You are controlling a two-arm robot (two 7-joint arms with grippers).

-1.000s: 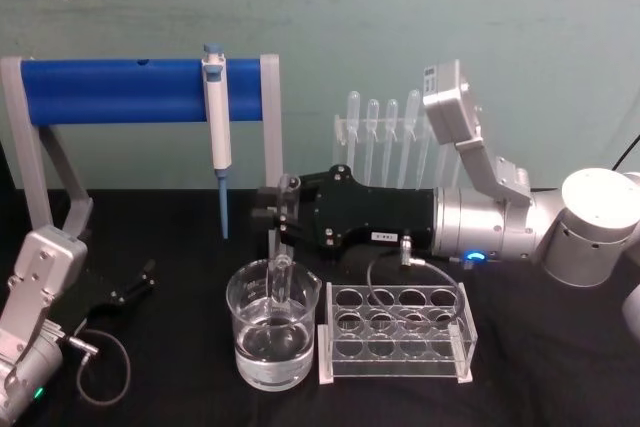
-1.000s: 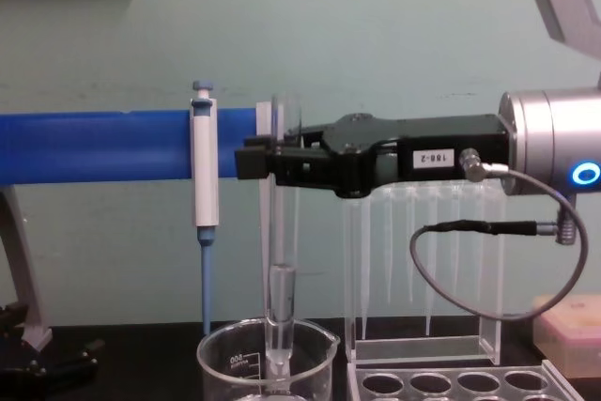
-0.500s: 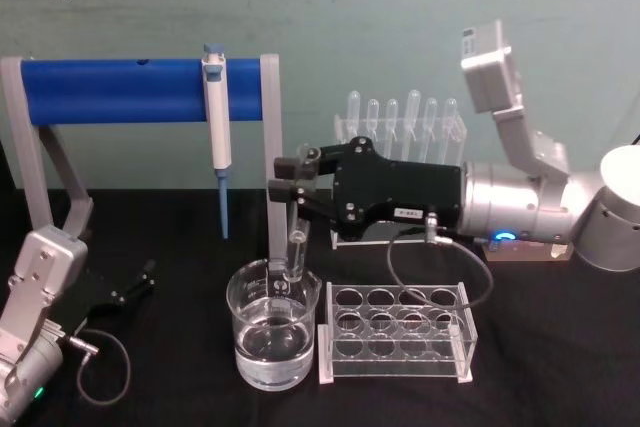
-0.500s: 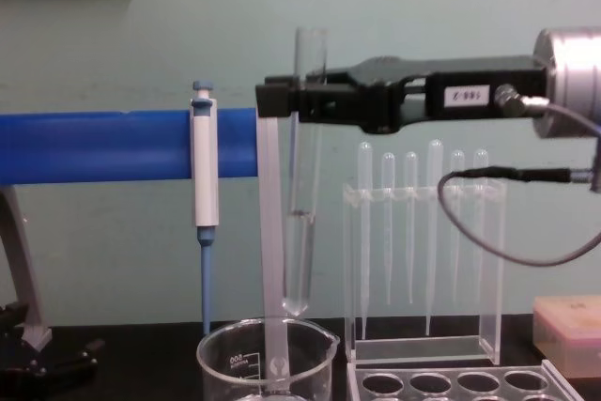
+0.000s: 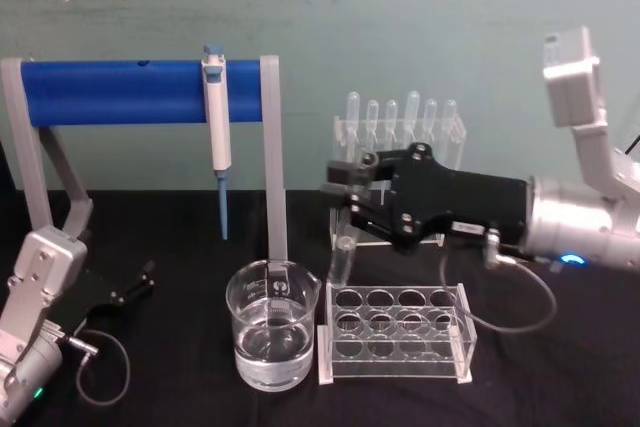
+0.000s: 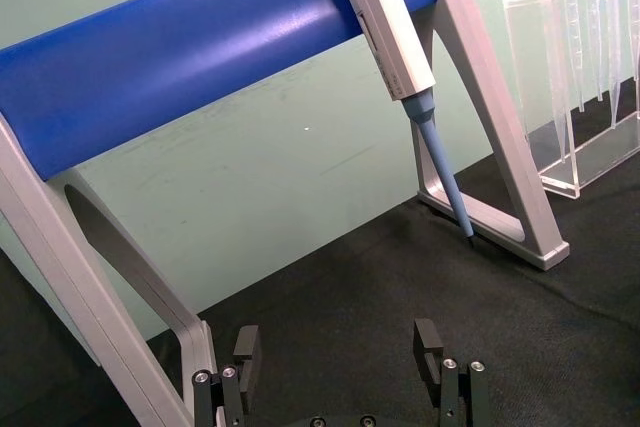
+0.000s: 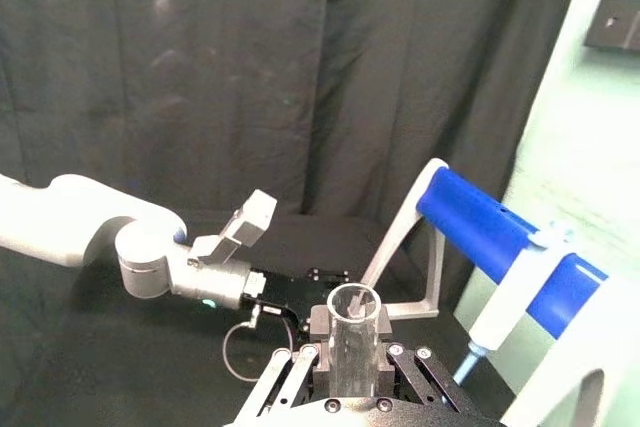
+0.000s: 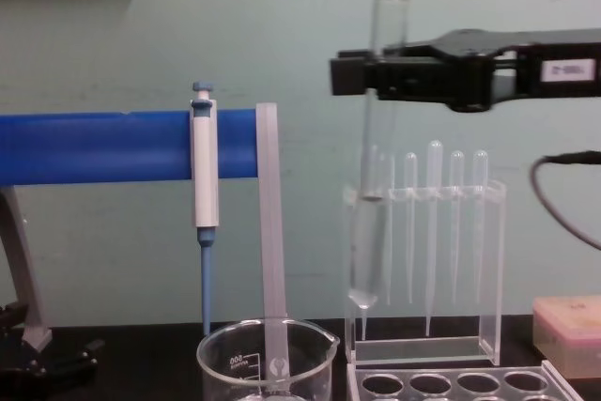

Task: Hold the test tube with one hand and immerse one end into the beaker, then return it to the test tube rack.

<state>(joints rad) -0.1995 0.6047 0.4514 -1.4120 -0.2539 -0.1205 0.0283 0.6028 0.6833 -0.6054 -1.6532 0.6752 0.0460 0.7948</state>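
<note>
head view: the right gripper (image 5: 340, 193) has moved toward the robot's right since the earlier frames. the test tube (image 5: 343, 259) is out of the beaker (image 5: 233, 309). a second ago its lower end was inside the beaker. the gripper is clamped on the tube's upper part. the tube's round end hangs above the left rear corner of the test tube rack (image 5: 395, 376), not yet in a hole. the left gripper (image 5: 135, 287) lies parked on the table (image 5: 180, 237) at the left.

left wrist view: the left gripper (image 6: 335, 367) has its fingers apart with nothing between them.

right wrist view: the open rim of the test tube (image 7: 355, 299) stands up between the jaws of the right gripper (image 7: 351, 362).

chest view: the right gripper (image 8: 362, 77) is higher and further right than half a second ago. the test tube (image 8: 376, 166) is clear colourless glass, tilted slightly, with its rim above the jaws. a liquid line shows partway up it. its bottom is well above the rack (image 8: 451, 384) and to the right of the beaker (image 8: 235, 361).
</note>
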